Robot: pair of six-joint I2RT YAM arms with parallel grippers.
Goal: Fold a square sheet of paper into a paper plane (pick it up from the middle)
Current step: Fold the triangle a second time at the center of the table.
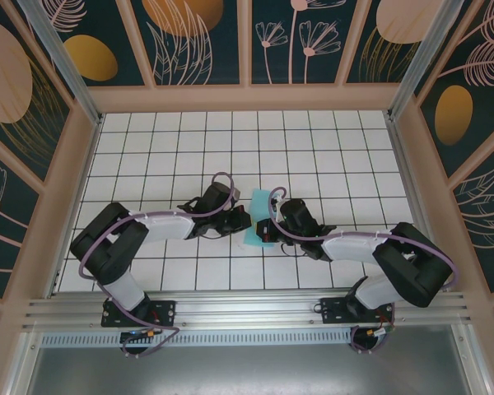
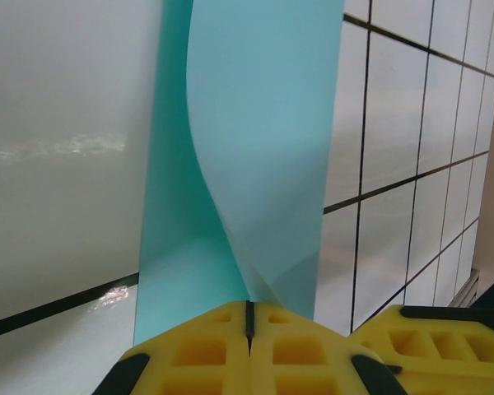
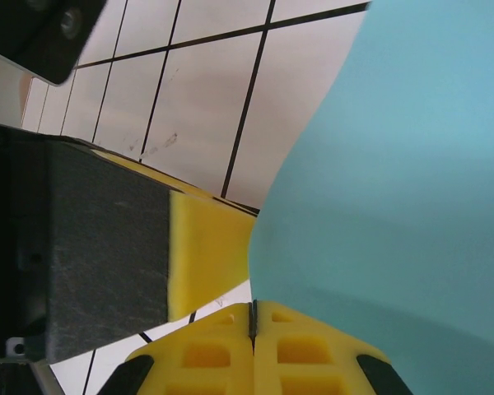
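A thin, light cyan square sheet of paper sits near the middle of the white, black-gridded worktop, between the two arms, which reach in toward each other from left and right. In the overhead view only parts of the sheet show, beyond and in front of the two wrists; the rest is covered by them.

The left pincer has its yellow fingertips pressed together on a raised fold at the middle of the sheet. In its wrist view the paper rises from the seam between the pads in a twisted, curling band, lifted off the tiles rather than lying flat. A yellow finger of the other arm shows just beside it at the lower right.

The right pincer is likewise pressed together, and the cyan paper runs down to the seam between its pads and spreads upward and to the right in a smooth curve. Just beside it on the left stands the black and yellow finger of the left arm, so the two pincers grip the sheet close together.
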